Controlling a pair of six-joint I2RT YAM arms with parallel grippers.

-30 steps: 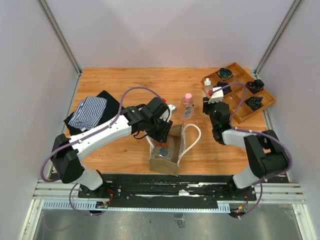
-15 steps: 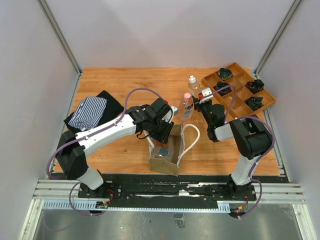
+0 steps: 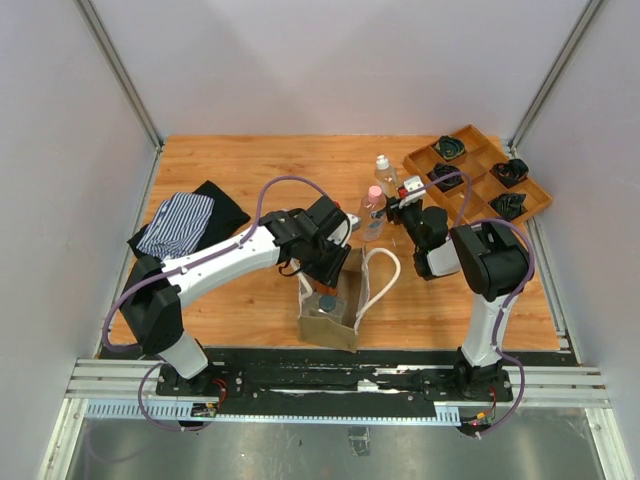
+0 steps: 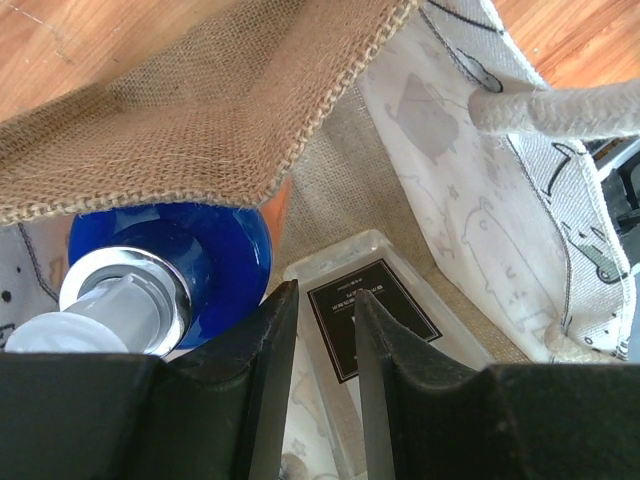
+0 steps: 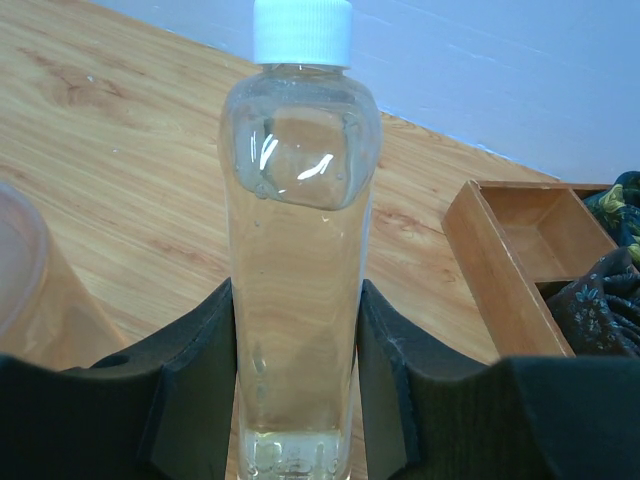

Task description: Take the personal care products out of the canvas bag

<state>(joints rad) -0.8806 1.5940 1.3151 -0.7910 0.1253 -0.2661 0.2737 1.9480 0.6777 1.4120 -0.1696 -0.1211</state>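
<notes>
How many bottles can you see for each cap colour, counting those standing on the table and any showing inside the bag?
Pink-capped bottle: 1
White-capped bottle: 1
Blue-capped bottle, inside the bag: 1
Total: 3 bottles in view

Tan canvas bag (image 3: 330, 318): stands upright and open-mouthed by the middle of the table's near edge. Inside, cap up: blue-capped bottle (image 4: 200, 245), body mostly hidden, seemingly orange-brown. Upright, close together, right of centre toward the far edge: white-capped clear bottle (image 5: 298, 260), pink-capped clear bottle (image 3: 374, 210).
</notes>
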